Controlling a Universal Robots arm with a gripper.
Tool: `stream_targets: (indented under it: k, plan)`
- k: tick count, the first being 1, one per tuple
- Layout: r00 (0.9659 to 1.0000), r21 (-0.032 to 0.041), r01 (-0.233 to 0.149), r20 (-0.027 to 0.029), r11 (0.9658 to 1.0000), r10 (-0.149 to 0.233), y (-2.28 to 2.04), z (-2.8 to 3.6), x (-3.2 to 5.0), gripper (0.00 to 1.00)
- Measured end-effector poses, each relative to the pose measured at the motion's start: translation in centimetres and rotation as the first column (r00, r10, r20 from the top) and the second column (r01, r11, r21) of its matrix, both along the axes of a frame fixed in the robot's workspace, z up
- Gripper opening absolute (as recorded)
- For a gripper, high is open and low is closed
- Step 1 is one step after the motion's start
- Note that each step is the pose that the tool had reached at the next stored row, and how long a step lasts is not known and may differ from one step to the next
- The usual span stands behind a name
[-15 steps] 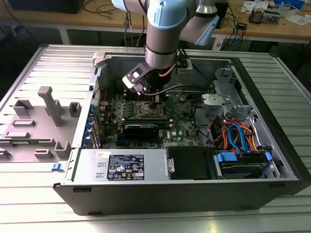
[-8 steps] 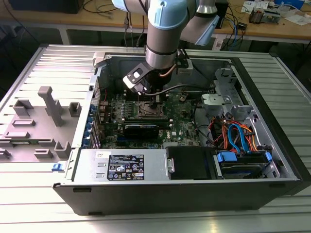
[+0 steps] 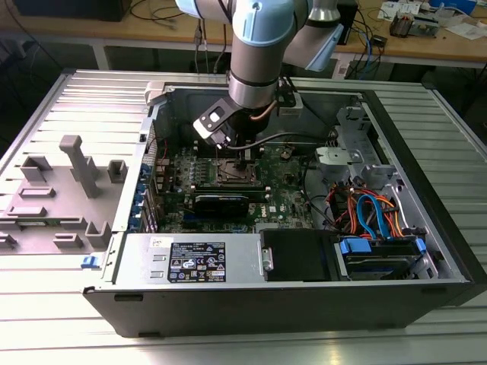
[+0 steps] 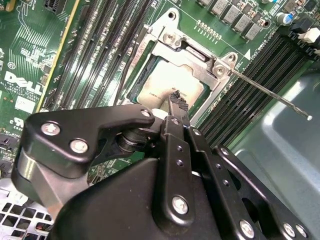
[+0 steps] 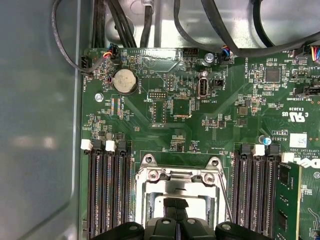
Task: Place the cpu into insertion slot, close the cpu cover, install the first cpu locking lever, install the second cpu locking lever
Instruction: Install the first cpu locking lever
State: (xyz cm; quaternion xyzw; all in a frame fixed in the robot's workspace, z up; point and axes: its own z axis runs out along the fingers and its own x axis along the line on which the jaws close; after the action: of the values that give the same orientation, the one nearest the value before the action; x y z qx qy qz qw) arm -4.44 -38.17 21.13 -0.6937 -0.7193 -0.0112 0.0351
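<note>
Silver-grey square cpu (image 4: 169, 82) in insertion slot (image 4: 146, 59)

A grey and blue robot arm (image 3: 255, 46) reaches down into an open black computer box (image 3: 228, 315) on a grey ribbed metal table (image 3: 53, 319). Its black jaws hang just over the square silvery insertion slot (image 3: 228, 176) in the green board (image 3: 288, 196).

The hand (image 4: 177, 104) hides part of the cpu (image 4: 167, 82) and insertion slot (image 4: 142, 79).

The arm (image 3: 261, 53) reaches straight down — its gripper (image 4: 177, 101) pointing downward, fingers (image 4: 175, 142) seemingly pressed together.
</note>
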Motion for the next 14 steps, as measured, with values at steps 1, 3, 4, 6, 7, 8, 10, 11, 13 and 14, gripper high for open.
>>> stream_targets:
  k: [1,3,4,6,7,8,10,11,13,14]
  plan:
    - [1.0,0.0,0.0,0.0,1.0,0.0,0.01,0.04,0.01,0.11]
    - [1.0,0.0,0.0,-0.0003,1.0,0.0,0.0,0.34,0.01,0.11]
    - [1.0,0.0,0.0,-0.0004,1.0,0.0,0.0,0.44,0.01,0.11]
    - [1.0,0.0,0.0,-0.0005,1.0,0.0,0.0,0.96,0.01,0.11]
    - [1.0,0.0,0.0,-0.0005,1.0,0.0,0.0,1.19,0.01,0.11]
    - [1.0,0.0,0.0,-0.0006,1.0,0.0,0.0,1.37,0.01,0.11]
    - [1.0,0.0,0.0,-0.001,1.0,0.0,0.0,2.01,0.01,0.11]
    - [1.0,0.0,0.0,-0.0013,1.0,0.0,0.0,2.17,0.01,0.11]
    - [1.0,0.0,0.0,-0.0016,1.0,0.0,0.0,2.55,0.01,0.11]
    - [1.0,0.0001,0.0,-0.0016,1.0,0.0,0.0,2.9,0.01,0.11]
